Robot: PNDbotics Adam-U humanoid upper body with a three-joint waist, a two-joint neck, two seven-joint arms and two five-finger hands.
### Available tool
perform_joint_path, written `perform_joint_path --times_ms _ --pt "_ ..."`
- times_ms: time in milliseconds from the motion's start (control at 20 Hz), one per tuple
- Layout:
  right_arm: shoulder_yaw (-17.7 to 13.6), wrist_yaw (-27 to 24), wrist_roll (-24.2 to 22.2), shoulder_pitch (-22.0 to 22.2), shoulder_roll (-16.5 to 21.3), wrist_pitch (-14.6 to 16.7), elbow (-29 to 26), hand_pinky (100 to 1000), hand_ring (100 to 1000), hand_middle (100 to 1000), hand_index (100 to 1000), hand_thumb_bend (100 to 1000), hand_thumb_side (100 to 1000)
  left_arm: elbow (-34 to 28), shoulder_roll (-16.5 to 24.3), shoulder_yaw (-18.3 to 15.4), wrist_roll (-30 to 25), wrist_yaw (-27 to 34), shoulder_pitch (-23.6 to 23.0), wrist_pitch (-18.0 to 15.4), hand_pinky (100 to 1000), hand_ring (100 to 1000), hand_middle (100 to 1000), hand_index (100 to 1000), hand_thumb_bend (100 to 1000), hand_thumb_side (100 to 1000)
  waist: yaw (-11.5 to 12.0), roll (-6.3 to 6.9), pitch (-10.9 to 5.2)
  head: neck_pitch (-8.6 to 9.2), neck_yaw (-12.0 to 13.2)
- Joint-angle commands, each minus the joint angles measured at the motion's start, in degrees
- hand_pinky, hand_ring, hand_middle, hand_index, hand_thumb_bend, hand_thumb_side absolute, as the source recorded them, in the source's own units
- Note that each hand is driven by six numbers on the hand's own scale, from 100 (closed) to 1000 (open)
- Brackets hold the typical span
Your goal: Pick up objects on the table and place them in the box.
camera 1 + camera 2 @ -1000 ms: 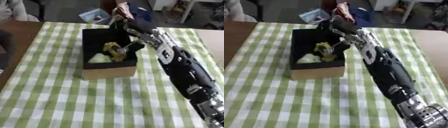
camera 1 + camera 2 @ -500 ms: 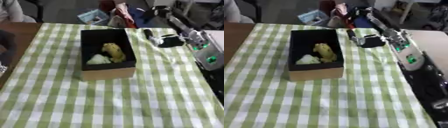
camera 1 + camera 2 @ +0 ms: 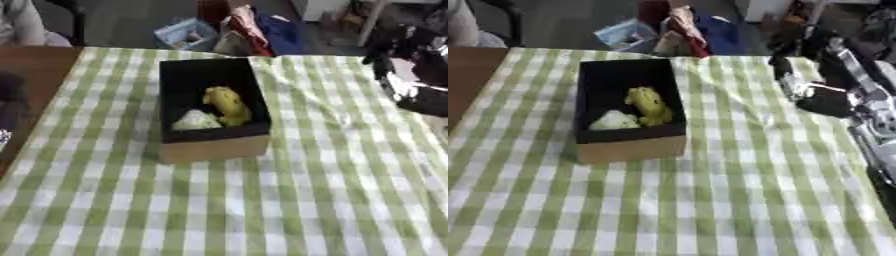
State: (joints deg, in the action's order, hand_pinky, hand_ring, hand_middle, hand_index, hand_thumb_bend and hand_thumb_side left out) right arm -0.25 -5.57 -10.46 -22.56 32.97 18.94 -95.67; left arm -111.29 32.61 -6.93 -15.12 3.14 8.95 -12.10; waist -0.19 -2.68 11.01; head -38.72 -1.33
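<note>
A black-lined cardboard box (image 3: 214,148) stands on the green-and-white checked cloth (image 3: 289,200), left of centre. Inside it lie a yellow object (image 3: 226,104) and a pale, whitish object (image 3: 197,120) near the front wall. My right hand (image 3: 820,92) hangs blurred above the cloth's right side, well clear of the box. Its fingers look relaxed, with nothing between them. No loose object shows on the cloth. My left hand appears only in part, at the left edge of the left eye's view.
A brown tabletop (image 3: 35,65) borders the cloth on the left, with a dark shape (image 3: 10,100) at its edge. Beyond the far edge lie a light-blue container (image 3: 186,34) and red and blue fabric (image 3: 258,25).
My right arm has pulled back from over the box to the right side of the table. The yellow object stays in the box.
</note>
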Motion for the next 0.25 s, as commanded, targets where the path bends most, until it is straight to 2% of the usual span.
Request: perform_joint_path --times_ms 50,250 --pt "-2.4 -1.1 0.8 1.0 0.1 -1.1 -2.5 718 580 626 752 100 356 -0.5 0.5 -0.9 -0.4 -0.6 -0.1 -0.4 591 473 514 734 180 443 -0.1 0.36 -0.59 -0.31 0.6" --pt "-3.5 -1.2 1.5 2.9 -1.4 -1.9 -3.6 717 578 624 749 100 368 -0.5 0.0 -0.9 -0.6 -0.9 -0.4 -0.5 589 469 511 732 179 448 -0.4 0.44 -0.54 -0.91 0.9"
